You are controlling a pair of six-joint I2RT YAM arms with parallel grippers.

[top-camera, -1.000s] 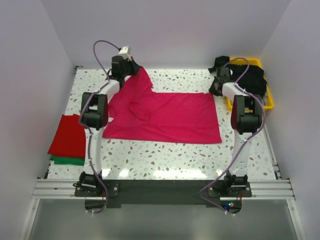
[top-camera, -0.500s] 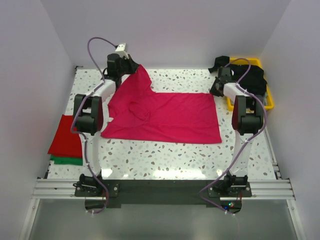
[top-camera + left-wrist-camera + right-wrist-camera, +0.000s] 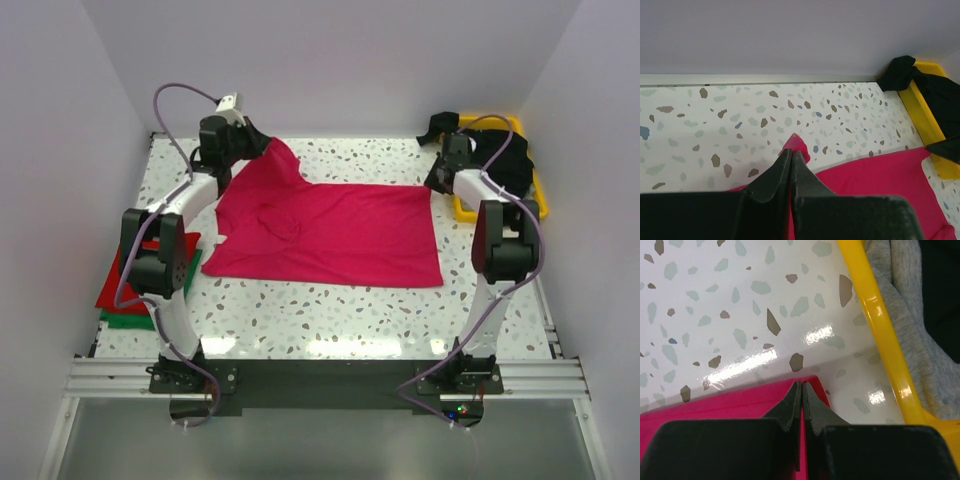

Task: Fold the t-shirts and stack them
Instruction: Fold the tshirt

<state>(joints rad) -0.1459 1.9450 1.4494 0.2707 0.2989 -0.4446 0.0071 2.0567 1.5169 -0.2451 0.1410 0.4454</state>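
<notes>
A magenta-pink t-shirt (image 3: 330,235) lies spread across the middle of the table. My left gripper (image 3: 262,145) is shut on its far left corner and holds that corner raised off the table. In the left wrist view a pink tip (image 3: 799,145) pokes out past the closed left gripper (image 3: 791,152). My right gripper (image 3: 433,185) sits low at the shirt's far right corner. Its jaws (image 3: 802,385) are closed with pink cloth (image 3: 730,405) between them. A folded red t-shirt (image 3: 135,270) rests on a green t-shirt (image 3: 135,320) at the left edge. Black t-shirts (image 3: 505,160) fill the tray.
A yellow tray (image 3: 500,208) stands at the far right, its rim (image 3: 880,335) close beside my right gripper, with grey-looking cloth (image 3: 910,315) inside. A black sleeve (image 3: 900,72) hangs over the tray's far corner. The back wall runs just behind both grippers.
My left arm has moved up, lifting the raised shirt corner with it. The right gripper has closed on the far right corner.
</notes>
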